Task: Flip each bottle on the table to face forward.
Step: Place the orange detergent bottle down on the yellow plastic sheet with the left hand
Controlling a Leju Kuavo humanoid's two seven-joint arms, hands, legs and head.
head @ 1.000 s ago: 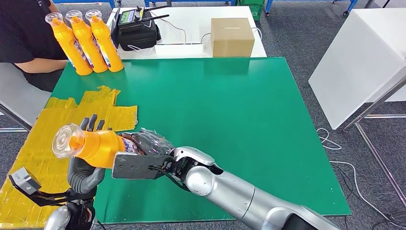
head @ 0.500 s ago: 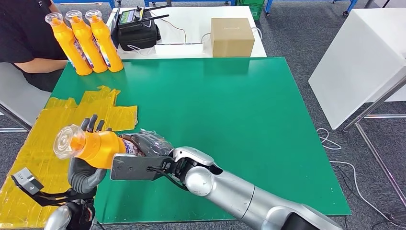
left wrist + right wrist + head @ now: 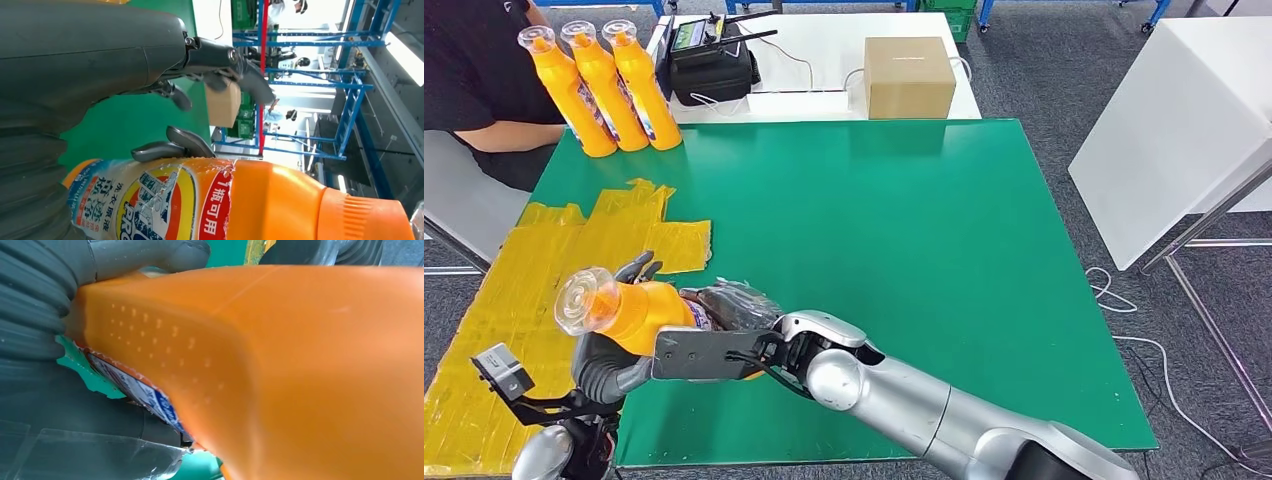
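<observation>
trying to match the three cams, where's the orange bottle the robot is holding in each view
Head view: the held bottle lies low on the left, clear cap toward the camera, above the green table.
Left wrist view: it runs along the bottom edge, label showing.
Right wrist view: its orange body takes up most of the picture.
Shared landmark: the green table, seen behind the bottle in all three.

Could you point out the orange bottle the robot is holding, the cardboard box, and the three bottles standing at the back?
Held orange bottle (image 3: 639,310), head view, on its shoulder.
Cardboard box (image 3: 908,75), head view, on its top face.
Three standing bottles (image 3: 608,95), head view, on the middle bottle's body.
</observation>
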